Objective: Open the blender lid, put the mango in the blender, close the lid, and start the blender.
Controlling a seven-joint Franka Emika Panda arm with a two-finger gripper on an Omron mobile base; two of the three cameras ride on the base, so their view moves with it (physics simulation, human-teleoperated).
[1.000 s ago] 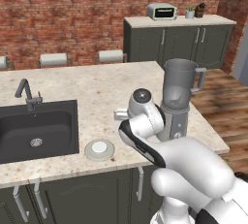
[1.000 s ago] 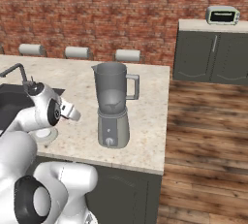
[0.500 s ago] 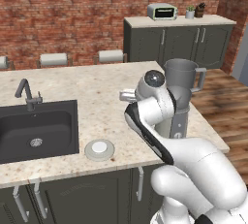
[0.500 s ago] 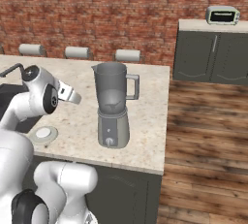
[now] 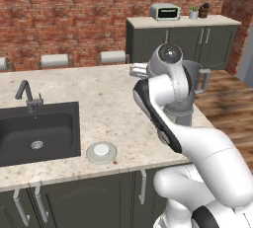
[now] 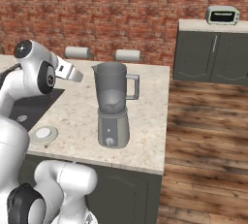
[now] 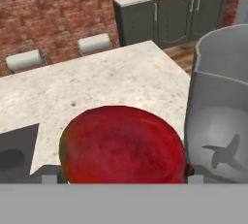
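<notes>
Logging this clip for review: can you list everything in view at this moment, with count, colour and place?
blender: one, grey with open smoky jar, near the counter's right edge
blender lid: one, light grey with white cap, flat on the counter beside the sink
mango: one, red, held at the gripper, just left of the jar in the hand view
sink: one, dark, with faucet, left in the counter
toaster oven: one, pale, on the back cabinet
stools: pale tops behind the counter
gripper: one, white, raised beside the jar
</notes>
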